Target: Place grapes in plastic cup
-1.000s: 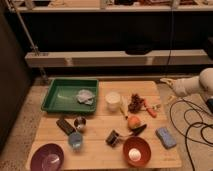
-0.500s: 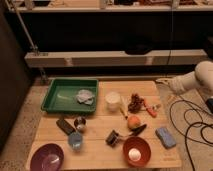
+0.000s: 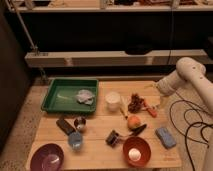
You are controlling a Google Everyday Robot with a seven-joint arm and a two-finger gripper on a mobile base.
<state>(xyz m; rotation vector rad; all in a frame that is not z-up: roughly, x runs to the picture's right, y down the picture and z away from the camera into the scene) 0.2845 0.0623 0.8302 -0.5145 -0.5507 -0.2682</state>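
The gripper [image 3: 161, 96] hangs over the far right of the tabletop [image 3: 100, 126], fingers spread wide and holding nothing. Just left of it, the grapes [image 3: 135, 103] lie beside a white cup [image 3: 113, 100]. The plastic cup [image 3: 75, 140] stands near left, well apart.

The pincer [image 3: 161, 101], spread wide, hangs just right of the grapes [image 3: 135, 103].

Two bowls [image 3: 39, 156], three cups [image 3: 113, 101], one grape bunch [image 3: 135, 103], one tool [image 3: 161, 99] at table's [image 3: 100, 126] right edge.
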